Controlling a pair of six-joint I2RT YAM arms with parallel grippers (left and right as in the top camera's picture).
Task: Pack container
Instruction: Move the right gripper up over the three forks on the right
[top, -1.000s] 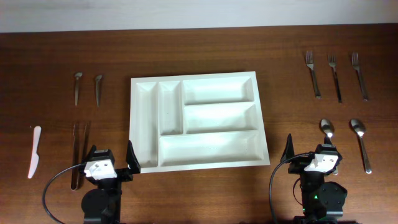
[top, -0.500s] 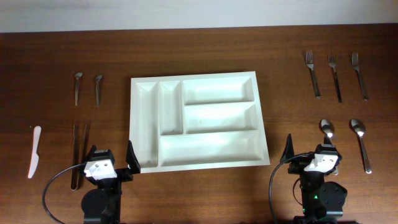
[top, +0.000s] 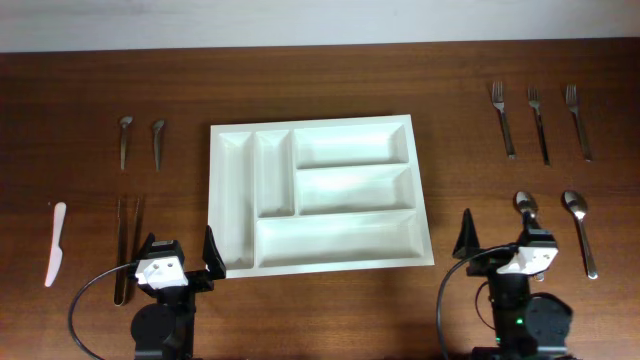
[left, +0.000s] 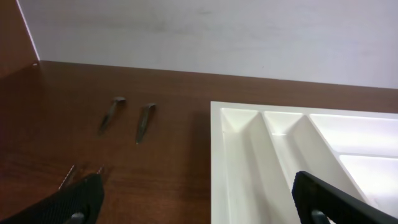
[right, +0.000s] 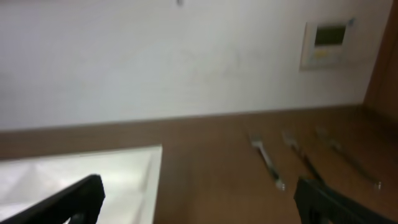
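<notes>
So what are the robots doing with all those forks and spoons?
Nothing is packed yet. The left gripper and right gripper both hang open, holding nothing. The white cutlery tray in the middle is empty. Three forks and two spoons lie on its right; two small spoons, tongs and a white knife on its left.

left arm: black housing, white wrist block, black cable looped at its left
right arm: same black housing, white block, black cable, small green light
fingers: matte black, wedge-shaped
</notes>
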